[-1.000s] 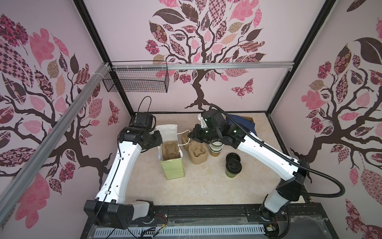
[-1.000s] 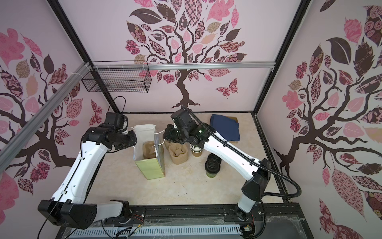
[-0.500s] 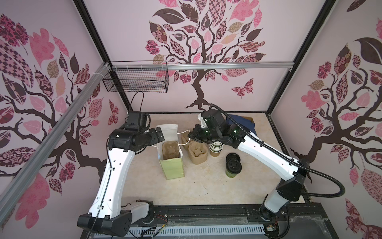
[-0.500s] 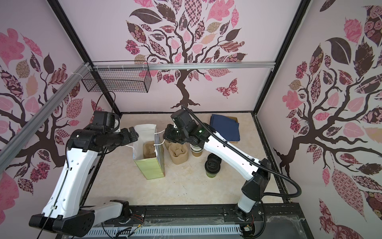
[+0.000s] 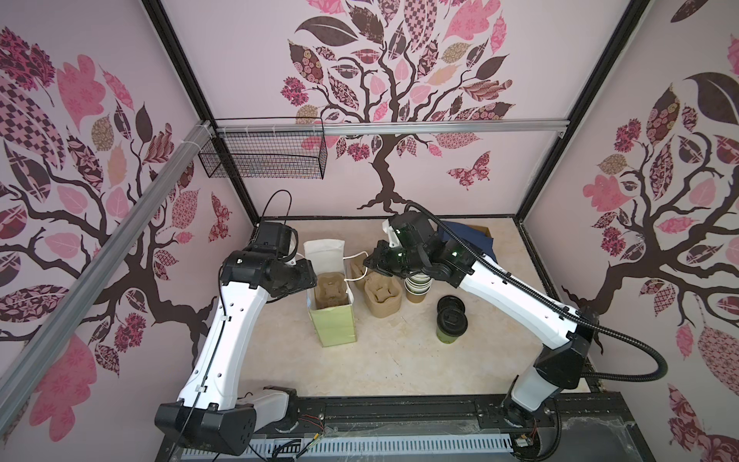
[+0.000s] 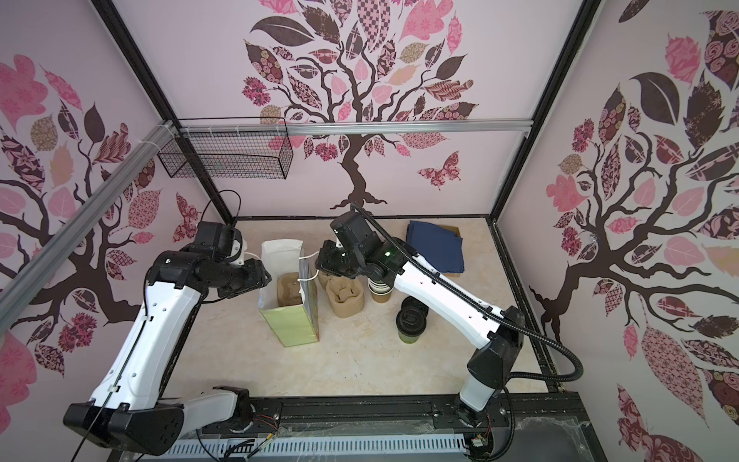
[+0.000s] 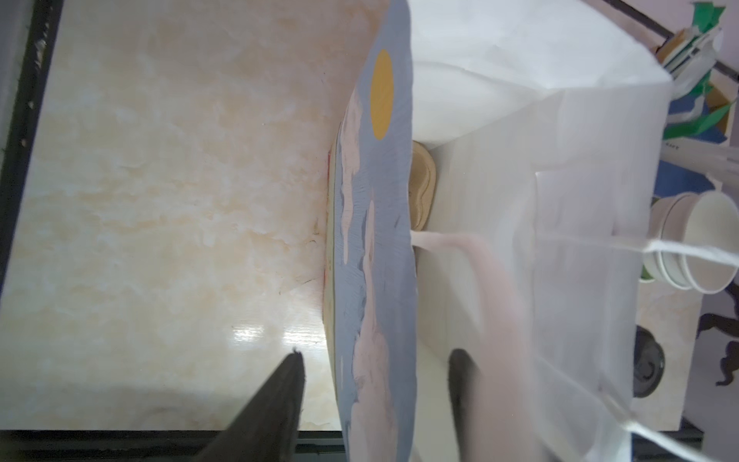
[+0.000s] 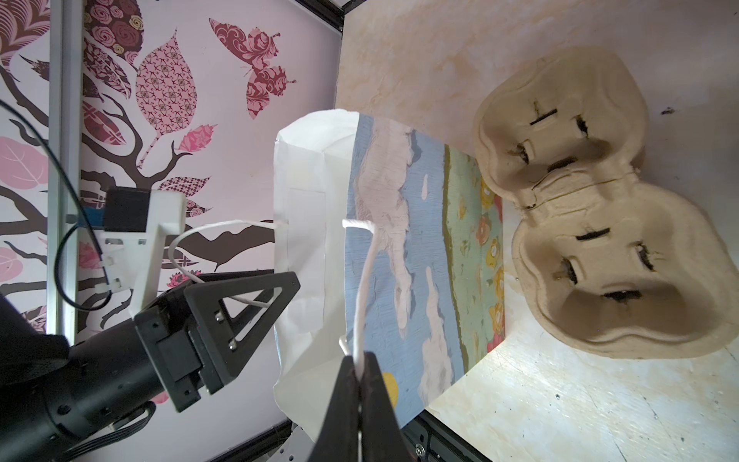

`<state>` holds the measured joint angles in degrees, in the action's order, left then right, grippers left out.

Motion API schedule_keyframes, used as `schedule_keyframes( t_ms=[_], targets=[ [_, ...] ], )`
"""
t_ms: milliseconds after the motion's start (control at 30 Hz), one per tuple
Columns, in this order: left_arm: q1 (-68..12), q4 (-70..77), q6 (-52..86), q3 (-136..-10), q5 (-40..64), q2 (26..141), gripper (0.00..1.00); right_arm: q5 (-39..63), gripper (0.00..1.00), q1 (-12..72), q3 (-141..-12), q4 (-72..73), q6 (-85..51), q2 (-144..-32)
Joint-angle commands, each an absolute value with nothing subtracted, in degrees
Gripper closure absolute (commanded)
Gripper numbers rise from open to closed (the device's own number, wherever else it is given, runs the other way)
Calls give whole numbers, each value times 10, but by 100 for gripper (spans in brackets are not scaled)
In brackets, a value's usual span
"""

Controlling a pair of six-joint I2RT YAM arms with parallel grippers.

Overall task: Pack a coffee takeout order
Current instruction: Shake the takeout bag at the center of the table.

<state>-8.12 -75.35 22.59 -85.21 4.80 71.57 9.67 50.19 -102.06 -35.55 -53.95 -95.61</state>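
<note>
The cup (image 5: 450,339) stands upright on the table (image 5: 400,368). It is the nearest item, right of centre, with its black lid (image 5: 452,322) fitted. Loose lids (image 5: 451,306) lie stacked just behind it.

The bag (image 5: 335,326) stands upright left of centre, mouth open, well apart from the cup. A carrier (image 5: 330,289) sits low inside it, wells facing up.

Left gripper (image 7: 376,352): open. Its fingers (image 7: 280,400) straddle the left wall of the bag, one outside and one inside, with a gap on each side of the paper. In the right wrist view the left handle (image 8: 208,234) loops past one finger, but contact cannot be confirmed there.

Right gripper (image 8: 362,362): closed on the right handle (image 8: 366,280). The fingers pinch the white cord and hold it out to the right of the bag mouth, above the rim.

Spare carriers (image 5: 383,298) are stacked on the table just beside the right wall of the bag. A stack of lidless cups (image 5: 418,286) stands just right of them, under the right arm.

The napkin (image 5: 476,242) lies flat at the far right, near the back wall, and the right arm partly covers it in a top view
</note>
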Motion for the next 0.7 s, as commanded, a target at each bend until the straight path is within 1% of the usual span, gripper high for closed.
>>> schedule_keyframes(
  t_ms=[0,33,67,133,200,400,467,667],
  targets=[
    [-83,-741,206,-843,32,715,56,100,98,506,-1053,-369,-533,-962],
    [-83,-738,205,-843,22,715,66,100,98,506,-1053,-369,-533,-962],
    [-83,-734,205,-841,17,715,71,100,99,506,-1054,-369,-533,-962],
    [-82,-725,206,-841,15,717,71,100,99,506,-1054,-369,-533,-963],
    [-82,-720,208,-843,15,721,74,101,99,506,-1053,-370,-533,-963],
    [-82,-715,207,-853,4,713,97,112,99,506,-1052,-366,-526,-960],
    [-81,-714,204,-845,3,708,100,127,99,506,-1046,-355,-523,-957],
    [-83,-692,198,-830,16,674,100,176,100,509,-1030,-315,-503,-947]
  ],
)
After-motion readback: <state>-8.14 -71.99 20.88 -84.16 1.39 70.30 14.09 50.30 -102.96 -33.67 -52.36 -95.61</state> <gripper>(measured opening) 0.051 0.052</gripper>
